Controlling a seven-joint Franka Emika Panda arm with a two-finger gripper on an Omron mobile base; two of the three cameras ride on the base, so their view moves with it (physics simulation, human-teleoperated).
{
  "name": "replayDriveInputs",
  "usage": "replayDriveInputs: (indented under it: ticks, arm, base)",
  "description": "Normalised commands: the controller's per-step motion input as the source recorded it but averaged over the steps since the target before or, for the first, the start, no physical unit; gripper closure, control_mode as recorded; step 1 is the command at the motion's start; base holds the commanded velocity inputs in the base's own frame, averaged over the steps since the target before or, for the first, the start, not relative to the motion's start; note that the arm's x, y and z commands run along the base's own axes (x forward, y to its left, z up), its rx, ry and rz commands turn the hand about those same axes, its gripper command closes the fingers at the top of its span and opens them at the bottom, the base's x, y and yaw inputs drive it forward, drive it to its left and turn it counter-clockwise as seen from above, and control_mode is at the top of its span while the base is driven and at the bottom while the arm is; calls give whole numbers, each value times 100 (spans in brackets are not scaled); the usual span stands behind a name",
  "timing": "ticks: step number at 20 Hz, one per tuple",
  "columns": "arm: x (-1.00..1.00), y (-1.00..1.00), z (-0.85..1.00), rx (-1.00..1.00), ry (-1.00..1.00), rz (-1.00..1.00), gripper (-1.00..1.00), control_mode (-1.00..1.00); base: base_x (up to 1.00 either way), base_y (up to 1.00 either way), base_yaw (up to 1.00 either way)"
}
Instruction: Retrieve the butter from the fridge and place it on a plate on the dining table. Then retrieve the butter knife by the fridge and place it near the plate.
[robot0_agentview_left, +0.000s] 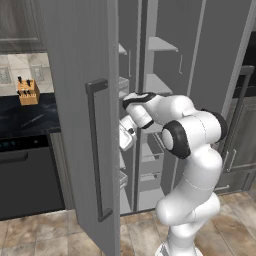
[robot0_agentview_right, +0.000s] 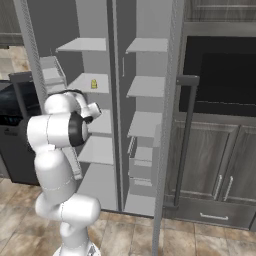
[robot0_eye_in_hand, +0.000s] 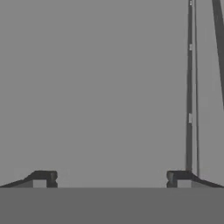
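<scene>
One small pale-yellow stick, the butter (robot0_agentview_right: 93, 84), is what I am after, and in the right base view it sits on a pale shelf (robot0_agentview_right: 95, 82) in the left bay of the open fridge (robot0_agentview_right: 150, 60), near that shelf's middle. It stands a little above and beyond my gripper (robot0_eye_in_hand: 111, 177), which is in front of the same bay, at the inner side of the open left door. From the hand camera I see my two dark finger tips spread wide with nothing between them, facing the flat grey inner face of the left door rather than the butter. So the butter lies up and off the line my jaws are pointing along; I judge that I must raise and turn the hand toward it before closing. The stick is too small for me to tell its long axis. In the left base view, the open grey door (robot0_agentview_left: 80, 125) stands just beside my forearm.
</scene>
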Motion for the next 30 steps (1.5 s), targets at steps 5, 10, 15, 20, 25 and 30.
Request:
replayDriveInputs:
  ticks: [5, 10, 15, 20, 25, 30]
  arm:
    - [-48, 46, -1, 0, 6, 0, -100, -100]
    - [-59, 63, 0, 0, 4, 0, -100, -100]
    - [-53, 67, 0, 0, 3, -3, -100, -100]
    - [-40, 37, 0, 0, 0, -6, -100, -100]
    - [-24, 27, 0, 0, 0, -5, -100, -100]
    - [-16, 34, 0, 0, 0, -7, -100, -100]
  base:
    - [0, 0, 0]
    - [0, 0, 0]
    - [0, 0, 0]
    - [0, 0, 0]
    - [0, 0, 0]
    - [0, 0, 0]
